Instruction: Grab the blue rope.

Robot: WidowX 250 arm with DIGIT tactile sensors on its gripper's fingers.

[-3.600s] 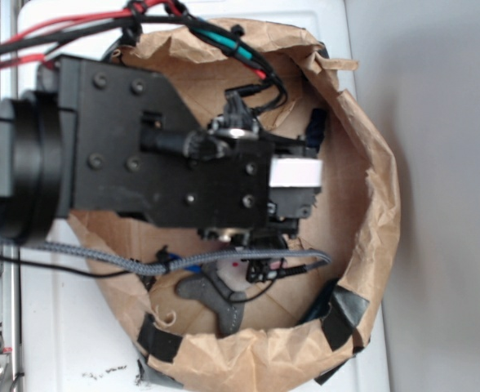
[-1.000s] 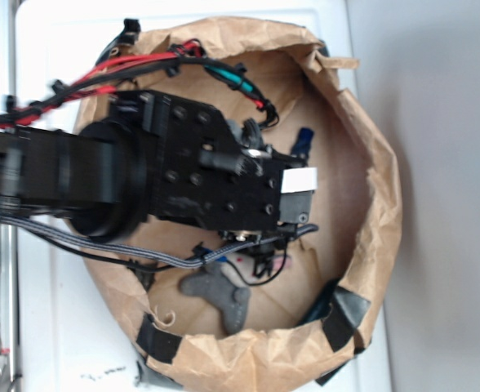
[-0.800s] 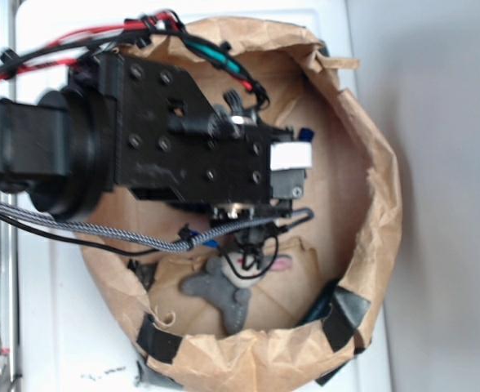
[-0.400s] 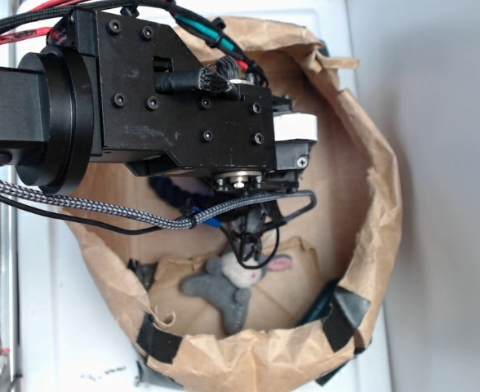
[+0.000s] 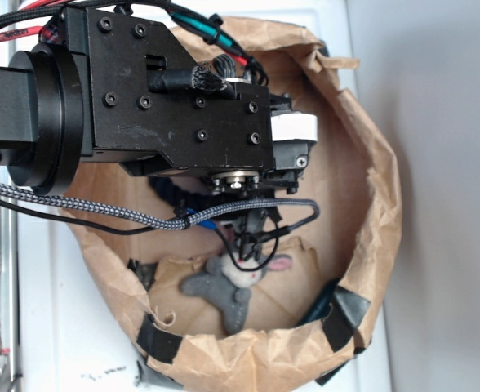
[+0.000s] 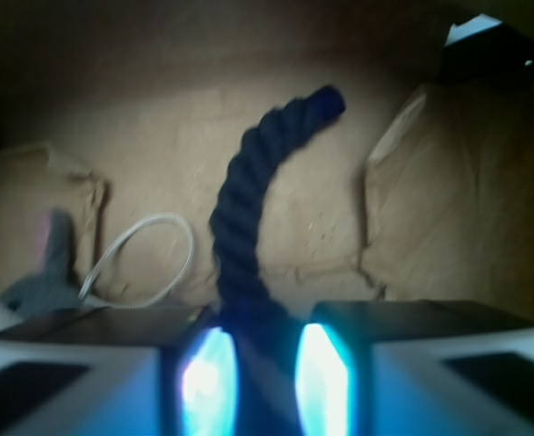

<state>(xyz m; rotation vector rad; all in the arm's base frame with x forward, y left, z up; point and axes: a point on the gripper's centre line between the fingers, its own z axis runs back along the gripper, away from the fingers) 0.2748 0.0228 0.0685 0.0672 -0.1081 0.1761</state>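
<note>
The blue rope (image 6: 249, 209) is a thick dark navy twisted cord. In the wrist view it rises in a curve from between my fingers to its free end at the top. My gripper (image 6: 258, 363) is shut on its lower part, one glowing blue pad (image 6: 203, 377) on each side. In the exterior view the black wrist covers most of the gripper (image 5: 293, 151). Only a short dark stretch of the rope (image 5: 169, 189) shows beneath the arm, over the floor of the brown paper bag (image 5: 379, 188).
A grey plush toy (image 5: 224, 286) lies on the bag floor near its lower rim, also seen as a grey plush toy (image 6: 44, 272) at the left of the wrist view. A thin grey-white cable (image 5: 101, 214) loops under the arm. The bag's crumpled walls ring the area.
The arm dropped into the bag, then came up and toward the upper left of the picture. The plush toy is uncovered and a stretch of the rope shows under the arm.
</note>
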